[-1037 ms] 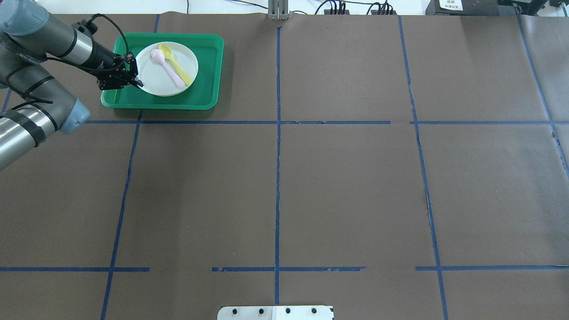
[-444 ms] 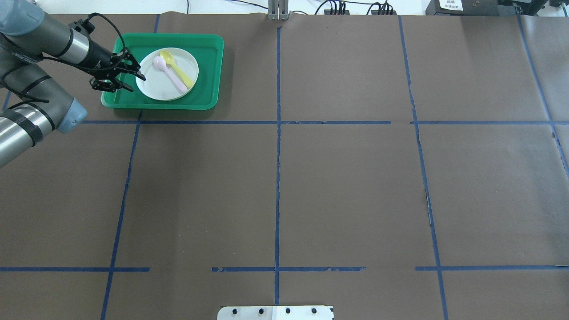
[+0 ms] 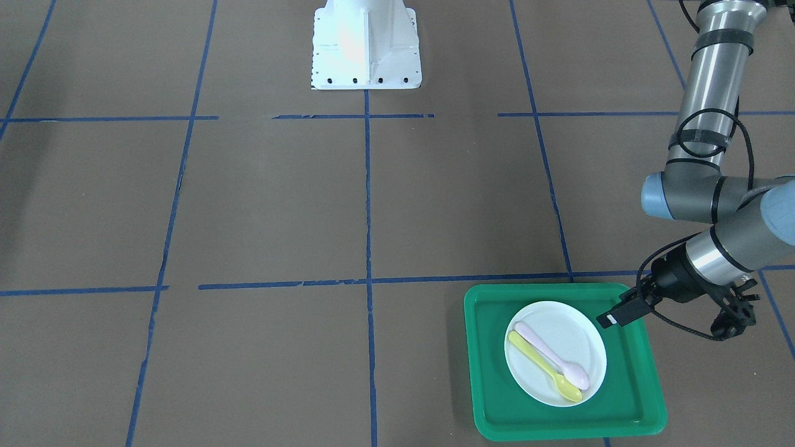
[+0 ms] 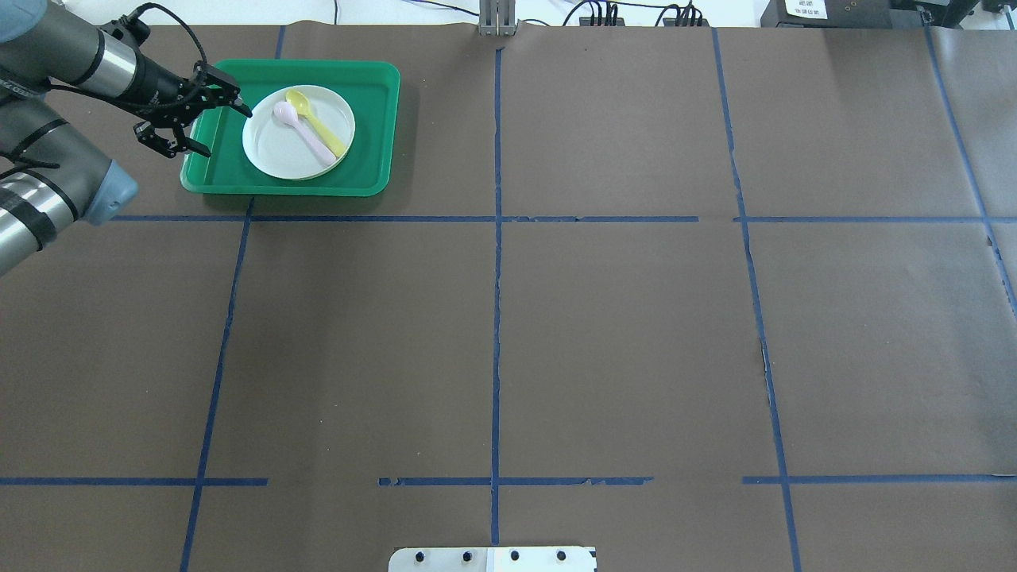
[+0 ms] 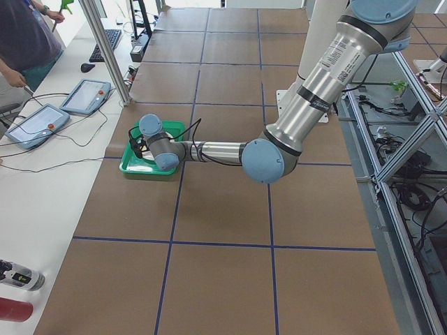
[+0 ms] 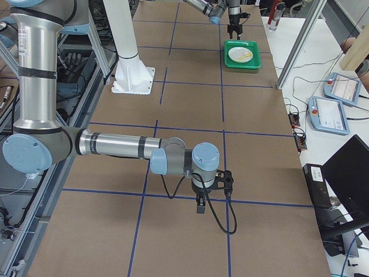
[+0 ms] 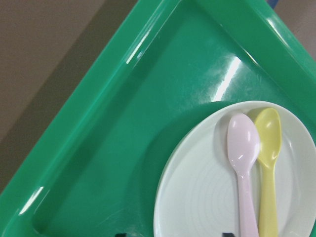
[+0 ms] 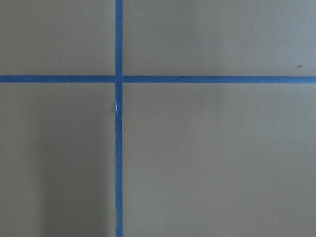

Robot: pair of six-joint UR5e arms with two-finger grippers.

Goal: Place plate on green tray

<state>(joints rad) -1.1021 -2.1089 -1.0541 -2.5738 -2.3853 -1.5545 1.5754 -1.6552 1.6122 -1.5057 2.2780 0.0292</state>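
The white plate (image 4: 295, 143) lies flat in the green tray (image 4: 373, 127) at the table's far left corner. It holds a pink spoon (image 4: 302, 131) and a yellow spoon (image 4: 318, 127). My left gripper (image 4: 226, 131) is open wide and empty, above the tray's left rim, just clear of the plate's edge. The front view shows the plate (image 3: 546, 338), the tray (image 3: 490, 372) and the left gripper (image 3: 664, 328). The left wrist view looks down on the plate (image 7: 207, 197) and the tray (image 7: 123, 148). My right gripper (image 6: 203, 199) hangs over bare table; I cannot tell its state.
Brown paper with a grid of blue tape covers the table. The robot's white base plate (image 3: 366, 43) stands at the near middle edge. A metal post (image 4: 496, 20) stands at the far edge. Teach pendants (image 5: 42, 122) lie on a side bench by an operator.
My left gripper opened and let go of the plate's rim. The plate settled flat in the tray. The gripper then drew back to the left, away from the plate.
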